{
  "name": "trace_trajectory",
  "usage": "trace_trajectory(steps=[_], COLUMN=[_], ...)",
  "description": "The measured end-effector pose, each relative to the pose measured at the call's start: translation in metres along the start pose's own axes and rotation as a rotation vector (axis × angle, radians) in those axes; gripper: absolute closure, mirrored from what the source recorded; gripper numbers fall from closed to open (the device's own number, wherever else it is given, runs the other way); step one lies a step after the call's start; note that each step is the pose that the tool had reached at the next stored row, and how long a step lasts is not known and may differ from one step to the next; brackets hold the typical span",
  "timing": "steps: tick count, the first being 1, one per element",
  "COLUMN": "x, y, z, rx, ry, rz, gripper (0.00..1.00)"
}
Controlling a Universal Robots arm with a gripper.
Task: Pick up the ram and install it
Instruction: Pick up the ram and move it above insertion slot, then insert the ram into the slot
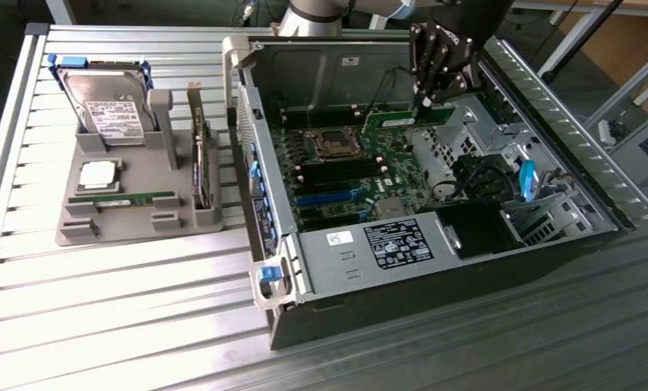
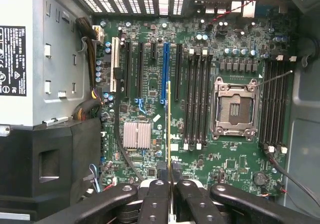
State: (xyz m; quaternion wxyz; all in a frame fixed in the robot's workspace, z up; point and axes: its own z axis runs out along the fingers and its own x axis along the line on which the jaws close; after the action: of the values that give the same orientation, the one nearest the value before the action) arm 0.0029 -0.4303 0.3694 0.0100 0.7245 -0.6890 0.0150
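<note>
My gripper (image 1: 424, 103) hangs inside the open computer case (image 1: 291, 269), above the motherboard (image 1: 356, 167), shut on the ram (image 1: 409, 119). The ram is a thin green stick held level just below the fingertips. In the wrist view the ram (image 2: 169, 119) appears edge-on as a narrow line running out from between the black fingers (image 2: 155, 199). It hovers over the board between the blue slot (image 2: 164, 74) and the black memory slots (image 2: 197, 99), not touching them. The empty processor socket (image 2: 235, 109) lies just beyond those slots.
A grey holder (image 1: 139, 220) stands on the slatted table at the exterior view's left. It carries a hard drive (image 1: 112, 110), a silver processor chip (image 1: 98, 175) and another green stick (image 1: 123, 198). Inside the case are the power supply (image 1: 395, 244), cables and a blue-latched drive bay (image 1: 525, 183).
</note>
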Motion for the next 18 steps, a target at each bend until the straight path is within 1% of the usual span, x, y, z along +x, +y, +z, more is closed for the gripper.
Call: trace_trajectory(steps=[4, 7, 12, 13, 16, 18], x=[0.0, -0.004, -0.009, -0.01, -0.01, -0.01], y=[0.0003, 0.0008, 0.0012, 0.0013, 0.0013, 0.0013], z=[0.0004, 0.004, 0.0143, 0.0156, 0.0242, 0.0279], rx=[0.0001, 0.0001, 0.0002, 0.0001, 0.0001, 0.0001], ry=[-0.0002, -0.0002, -0.0001, -0.0001, -0.0001, -0.0001], rz=[0.0, -0.001, -0.001, -0.001, -0.001, -0.001], gripper=[0.89, 0.89, 0.89, 0.89, 0.89, 0.89])
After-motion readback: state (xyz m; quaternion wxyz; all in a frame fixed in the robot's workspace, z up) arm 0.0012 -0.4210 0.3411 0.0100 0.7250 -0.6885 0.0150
